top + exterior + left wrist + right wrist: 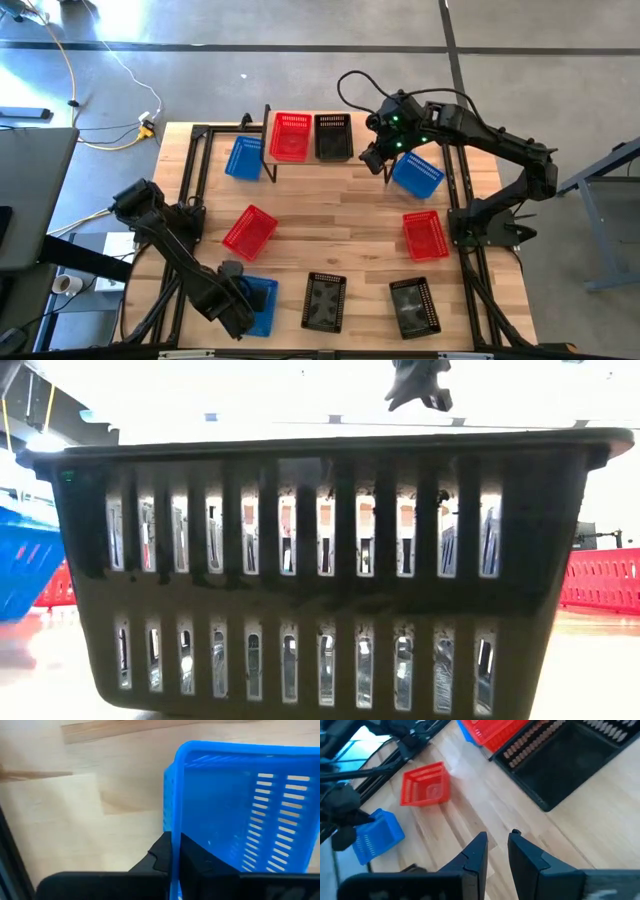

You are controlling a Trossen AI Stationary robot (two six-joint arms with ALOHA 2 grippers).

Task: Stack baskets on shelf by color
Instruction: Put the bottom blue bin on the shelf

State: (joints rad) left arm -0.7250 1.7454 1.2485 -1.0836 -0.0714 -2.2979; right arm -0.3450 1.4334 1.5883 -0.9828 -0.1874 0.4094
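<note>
Honestly, left gripper point(175, 852) pinching the blue perforated plastic basket point(258, 303)'s thin wall at 7 o'clock could slip; right gripper point(496, 851) hangs slightly parted, empty.

dark jointed arms, green lights, black cable
</note>
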